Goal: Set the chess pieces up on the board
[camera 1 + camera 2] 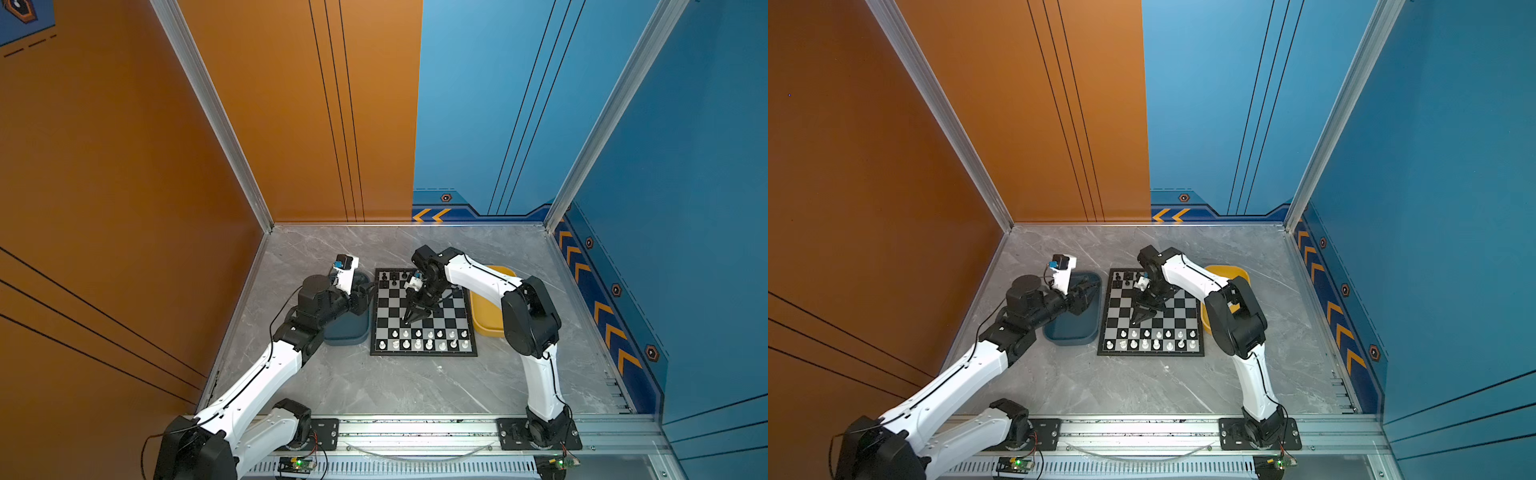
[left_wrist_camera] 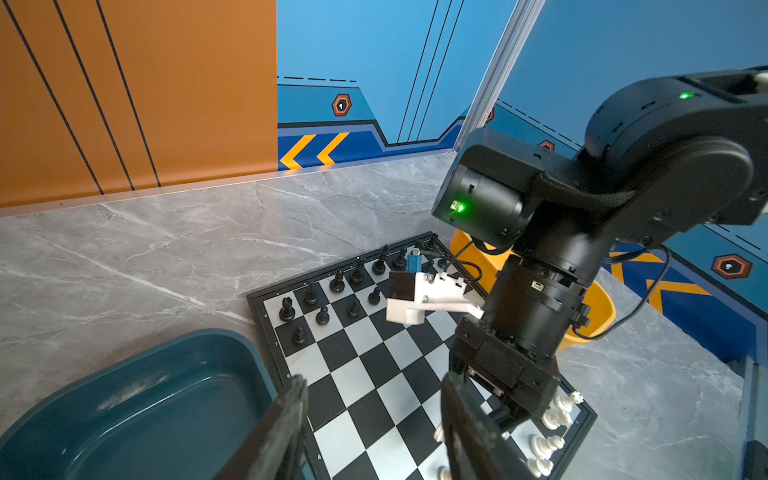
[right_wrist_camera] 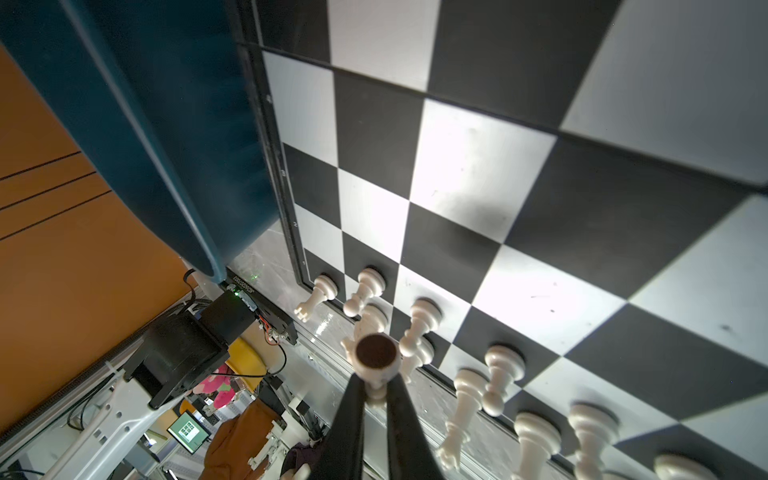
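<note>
Nearest me runs the rail (image 1: pixel 415 432) that carries both arm bases. Beyond it a bare strip of grey bench (image 1: pixel 374 386) gives free room up to the near edge of the board (image 1: pixel 457 320), which lies flat and square to the rail. On its two nearest rows I count fifteen white pieces (image 1: pixel 429 344): eight on the edge row and seven on the next, where the leftmost square is bare. Just beyond those rows, left of the board's middle, my right hand (image 3: pixel 376 384) points down, clamped on one white piece (image 3: pixel 376 353) whose dark round base faces the wrist camera. The four middle rows are open squares apart from that arm. On the left, one teal tray (image 1: pixel 347 336) sits just beside the board's frame. My left hand (image 2: pixel 372 378) hovers over that seam with its fingers apart and nothing between them. On the right, one yellow tray (image 1: pixel 484 326) lies just beside the opposite edge, partly under the right arm. At the far end stand the black pieces (image 2: pixel 337 281); I count at least ten on the last two rows, and the right arm hides the rest. Past the far edge, bare bench runs to the back walls.
</note>
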Tool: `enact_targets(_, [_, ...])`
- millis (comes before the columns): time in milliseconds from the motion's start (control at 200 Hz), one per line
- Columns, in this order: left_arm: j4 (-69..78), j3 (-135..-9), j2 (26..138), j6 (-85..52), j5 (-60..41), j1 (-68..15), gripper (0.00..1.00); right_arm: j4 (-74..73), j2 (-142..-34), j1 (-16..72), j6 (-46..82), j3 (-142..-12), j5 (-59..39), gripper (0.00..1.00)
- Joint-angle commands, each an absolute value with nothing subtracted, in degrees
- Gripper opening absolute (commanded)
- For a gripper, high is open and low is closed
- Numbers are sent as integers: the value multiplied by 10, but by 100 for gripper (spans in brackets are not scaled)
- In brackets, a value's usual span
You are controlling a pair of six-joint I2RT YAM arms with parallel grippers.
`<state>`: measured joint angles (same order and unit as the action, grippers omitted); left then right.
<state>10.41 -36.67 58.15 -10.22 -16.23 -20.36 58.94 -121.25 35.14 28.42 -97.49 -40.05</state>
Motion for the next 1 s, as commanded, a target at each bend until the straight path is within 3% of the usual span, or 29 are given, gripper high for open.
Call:
enact_targets(0, [103, -372, 573, -111, -187, -192, 53, 643, -1213, 348, 290, -993, -386, 13])
enact_targets(731, [113, -363, 571, -115, -201, -171, 53, 652, -1242, 349, 310, -1026, -369, 19])
enact_targets(996, [114, -361, 564, -116, -201, -171, 54, 672, -1203, 345, 310, -1060, -335, 20])
